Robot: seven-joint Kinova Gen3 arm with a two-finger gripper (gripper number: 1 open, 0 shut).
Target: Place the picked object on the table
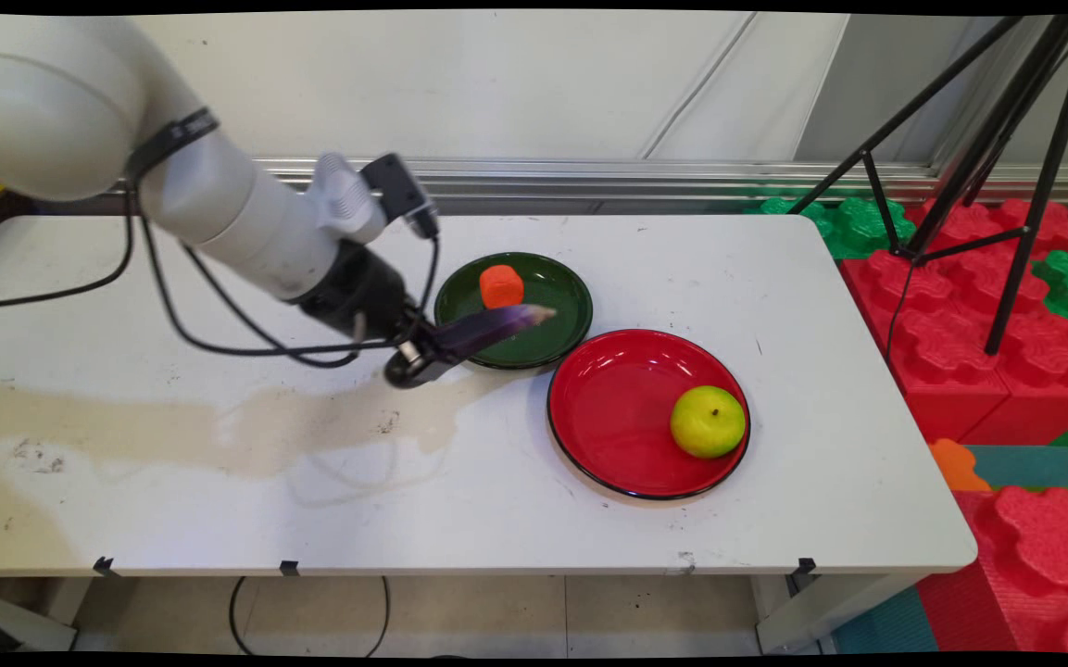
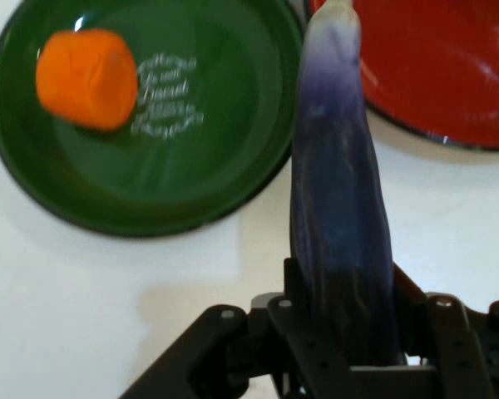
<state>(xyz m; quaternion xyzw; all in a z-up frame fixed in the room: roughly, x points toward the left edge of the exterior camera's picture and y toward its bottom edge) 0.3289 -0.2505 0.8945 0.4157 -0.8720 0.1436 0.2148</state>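
Our gripper [image 1: 422, 357] is clamped on a long purple eggplant [image 1: 495, 326], dark at the held end and fading to a pale tip. We see it held above the table [image 1: 219, 482], its tip pointing toward three o'clock over the near rim of the green plate [image 1: 559, 306]. That plate holds an orange block [image 1: 501, 285] at its ten o'clock. At the green plate's four o'clock, a red plate [image 1: 617, 408] carries a yellow-green apple [image 1: 708, 421] at its four o'clock.

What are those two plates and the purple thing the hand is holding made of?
Green plate and red plate: glossy, likely plastic or melamine, given the sharp reflections. The purple eggplant in the hand looks like a smooth toy, perhaps plastic or rubber.
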